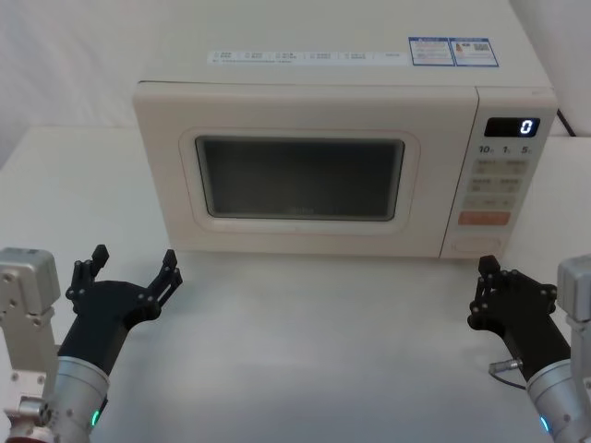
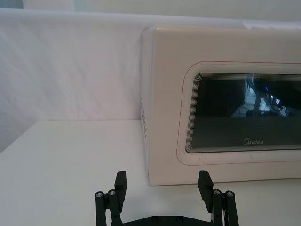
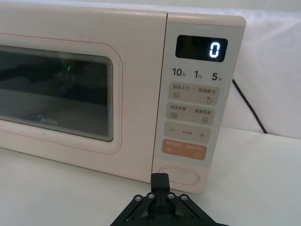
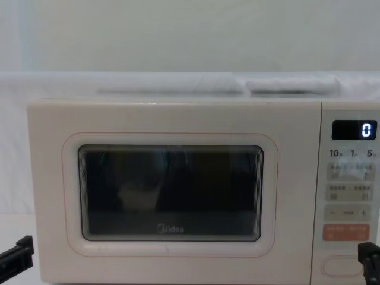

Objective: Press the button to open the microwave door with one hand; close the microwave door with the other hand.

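Button first: you have one wide cream key at the panel's foot, just ahead of your right gripper, whose fingers are pressed together, not touching it. Your left gripper waits spread open before the microwave door, which sits shut. One microwave; the door reads "Midea", the display "0", with "10 1 5" below.

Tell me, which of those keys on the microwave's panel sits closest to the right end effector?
The button, the wide cream pill-shaped key at the panel's bottom, just ahead of the right end effector. The orange key and small cream keys lie higher up.
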Controlling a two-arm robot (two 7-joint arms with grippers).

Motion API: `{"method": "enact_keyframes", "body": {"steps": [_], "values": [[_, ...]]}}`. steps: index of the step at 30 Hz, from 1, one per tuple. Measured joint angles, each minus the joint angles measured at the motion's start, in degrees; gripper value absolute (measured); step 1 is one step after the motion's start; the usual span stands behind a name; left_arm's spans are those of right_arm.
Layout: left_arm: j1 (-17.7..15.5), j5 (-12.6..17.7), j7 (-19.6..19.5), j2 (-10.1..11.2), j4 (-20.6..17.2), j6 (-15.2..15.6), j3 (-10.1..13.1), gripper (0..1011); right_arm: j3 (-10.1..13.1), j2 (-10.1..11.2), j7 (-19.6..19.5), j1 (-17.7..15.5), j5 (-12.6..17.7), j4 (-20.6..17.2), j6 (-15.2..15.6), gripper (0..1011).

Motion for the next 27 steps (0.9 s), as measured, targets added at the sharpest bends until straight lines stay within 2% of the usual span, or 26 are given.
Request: {"method": "enact_keyframes", "body": {"steps": [8,16,24,27], "values": [[0.0,0.0,0.0,0.0,0.0,0.0,0.0,1001,1.1,-1.2,2.1,1.4,0.4,2.4,1.4,0],[0.0,0.0,0.0,0.0,0.0,0.0,0.0,1001,2.4,-2.8,3.9,4.4,0.9,7.3,2.5,0],[0.0,0.0,0.0,0.0,0.0,0.0,0.0,1001,2.9,-4.4,4.4,7.0,-0.8,11.0,2.6,0],[0.0,0.0,0.0,0.0,0.0,0.0,0.0,1001,2.9,-4.7,4.3,7.9,-2.3,12.0,2.5,0]]}}
